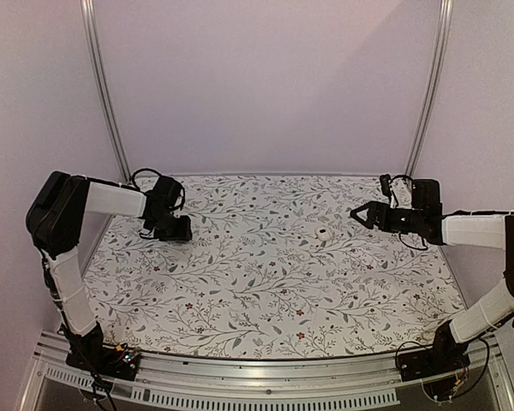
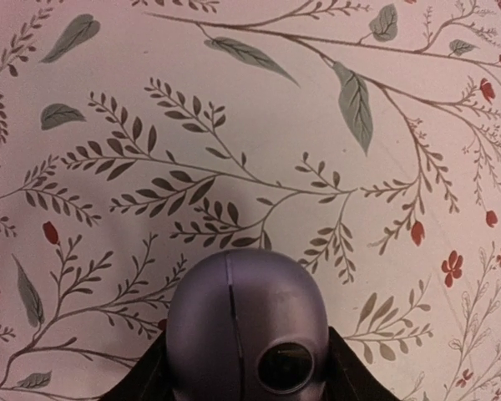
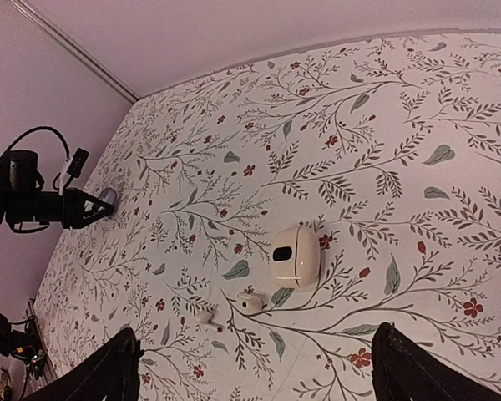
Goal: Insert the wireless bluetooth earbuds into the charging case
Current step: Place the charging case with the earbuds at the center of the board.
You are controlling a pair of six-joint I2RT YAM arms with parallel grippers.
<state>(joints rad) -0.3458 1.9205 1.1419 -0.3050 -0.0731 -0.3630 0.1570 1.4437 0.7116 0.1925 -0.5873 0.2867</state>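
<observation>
A closed white charging case (image 3: 295, 256) with a dark window lies on the floral table; it also shows in the top view (image 1: 324, 233). Two white earbuds (image 3: 250, 302) (image 3: 205, 316) lie loose just beside it. My right gripper (image 3: 257, 355) is open and empty, hovering short of the case and earbuds, and in the top view (image 1: 357, 214) it is to the right of the case. My left gripper (image 2: 246, 386) is shut on a purple-grey rounded object (image 2: 242, 317) with a seam and a round dark hole, at the far left (image 1: 180, 229).
The floral cloth (image 1: 257, 291) covers the whole table. Metal frame posts (image 1: 107, 94) stand at the back corners, with plain walls behind. The left arm's cables (image 3: 33, 159) show at the left of the right wrist view.
</observation>
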